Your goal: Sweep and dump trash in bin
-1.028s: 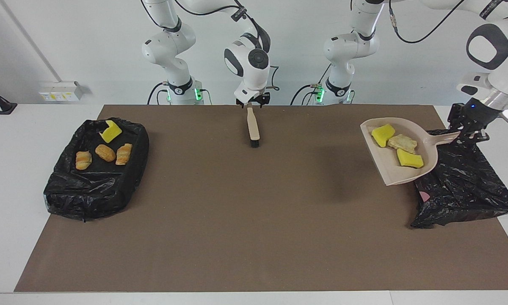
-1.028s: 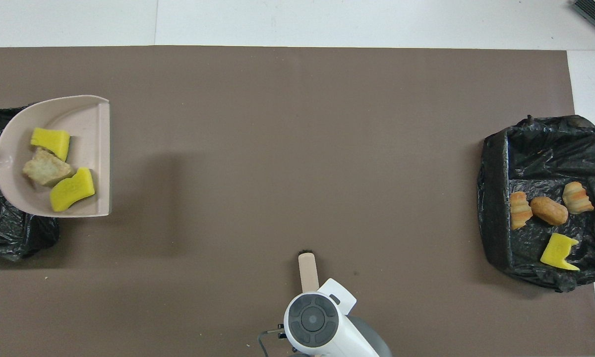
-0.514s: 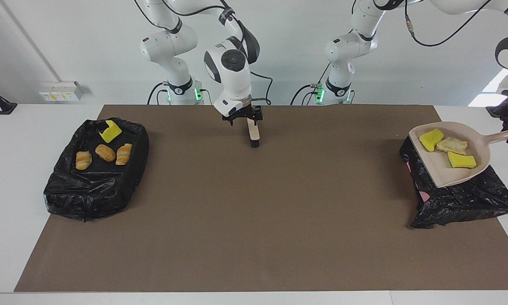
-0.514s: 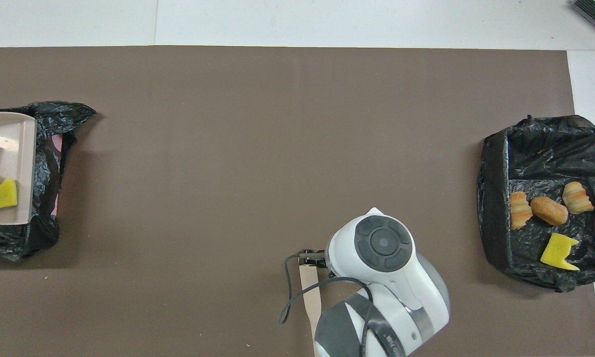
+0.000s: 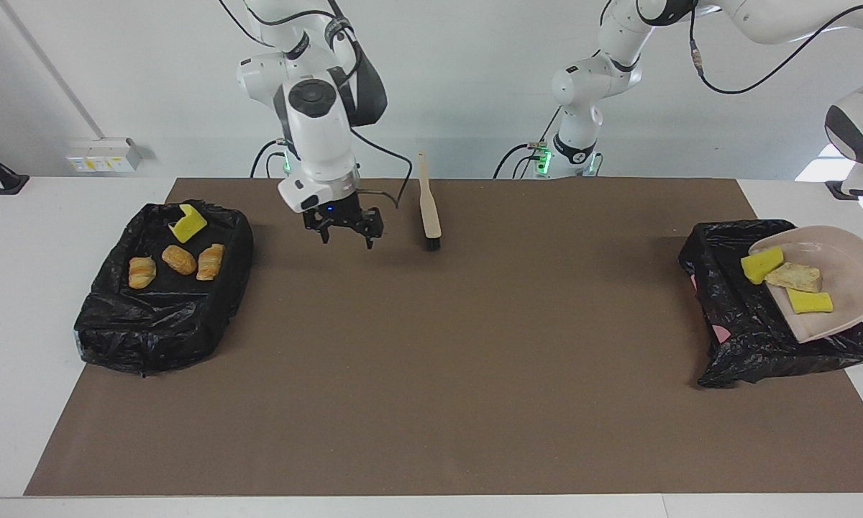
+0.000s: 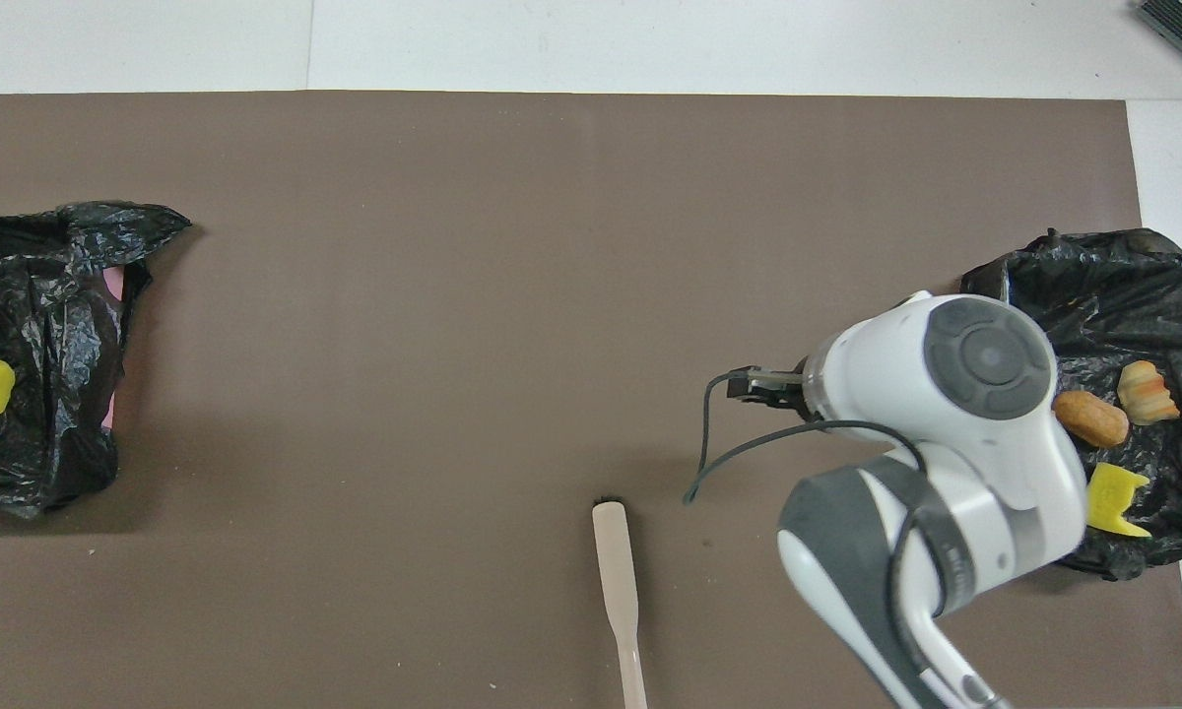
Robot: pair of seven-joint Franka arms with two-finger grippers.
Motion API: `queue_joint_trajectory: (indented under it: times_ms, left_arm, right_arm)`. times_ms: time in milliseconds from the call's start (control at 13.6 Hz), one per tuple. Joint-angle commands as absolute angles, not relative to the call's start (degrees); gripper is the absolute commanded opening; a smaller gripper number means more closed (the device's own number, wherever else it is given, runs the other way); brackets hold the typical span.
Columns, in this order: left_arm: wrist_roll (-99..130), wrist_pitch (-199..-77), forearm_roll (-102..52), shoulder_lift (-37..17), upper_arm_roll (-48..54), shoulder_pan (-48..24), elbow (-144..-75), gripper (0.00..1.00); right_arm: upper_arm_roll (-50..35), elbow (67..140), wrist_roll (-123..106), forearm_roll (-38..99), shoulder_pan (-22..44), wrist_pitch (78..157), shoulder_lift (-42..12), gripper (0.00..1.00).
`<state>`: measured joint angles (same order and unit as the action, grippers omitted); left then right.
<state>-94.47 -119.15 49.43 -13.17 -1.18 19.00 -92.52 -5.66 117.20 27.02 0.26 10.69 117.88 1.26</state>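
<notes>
Mat (image 5: 431, 360) brown. Both bin liners (image 5: 162, 316) (image 5: 762, 338) black. Dustpan (image 5: 845, 288) and brush (image 5: 427, 205) beige, bristles black. Sponges (image 5: 762, 265) yellow; pastries (image 5: 179, 260) golden-brown, striped.

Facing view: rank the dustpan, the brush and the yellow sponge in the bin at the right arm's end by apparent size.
1. Dustpan, partly cut off at the picture's edge.
2. Brush.
3. Yellow sponge.

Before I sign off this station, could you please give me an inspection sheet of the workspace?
Surface: brown mat on white table.
Job's things: three trash pieces in the dustpan, tilted over a black-lined bin; four more in the other lined bin.
Clutter: brush lying on the mat.
Grippers: right gripper open above the mat beside the brush; left gripper out of view.
Cables: black lead looping by the right wrist.
Surroundings: wall socket box.
</notes>
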Motion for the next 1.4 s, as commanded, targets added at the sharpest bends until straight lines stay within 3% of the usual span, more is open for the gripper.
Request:
queue_joint_trajectory:
  times_ms: [0, 294, 587, 734, 955, 1322]
  left_arm:
    - [-86.7, -119.9, 58.0, -6.5, -1.7, 17.2, -99.7, 0.00]
    - [-75.2, -113.5, 70.5, -4.2, -1.6, 14.9, -101.0, 0.00]
    - [-73.9, -107.8, 69.6, -2.0, -1.0, 10.1, -100.5, 0.00]
    - [-67.8, -103.5, 59.8, -1.3, -1.0, 7.7, -100.1, 0.00]
    - [-56.2, -97.4, 50.0, -1.0, -0.9, 3.7, -100.0, 0.00]
    - [-38.6, -89.7, 24.7, 0.5, -0.6, -0.1, -100.7, 0.00]
  right_arm:
    - [-6.3, 109.9, 20.5, -0.7, 5.0, 111.3, 0.6, 1.00]
    - [-6.1, 102.8, 16.3, -1.8, 1.9, 102.7, 1.4, 1.00]
    - [-4.2, 95.0, 12.9, -3.7, -0.2, 94.5, 2.8, 1.00]
    - [-1.1, 90.8, 7.6, -3.6, -0.3, 89.4, 2.8, 1.00]
    - [8.7, 88.9, 2.0, -2.6, 4.6, 86.7, 4.3, 1.00]
    - [8.6, 86.8, -1.1, -2.8, 4.7, 84.9, 5.4, 1.00]
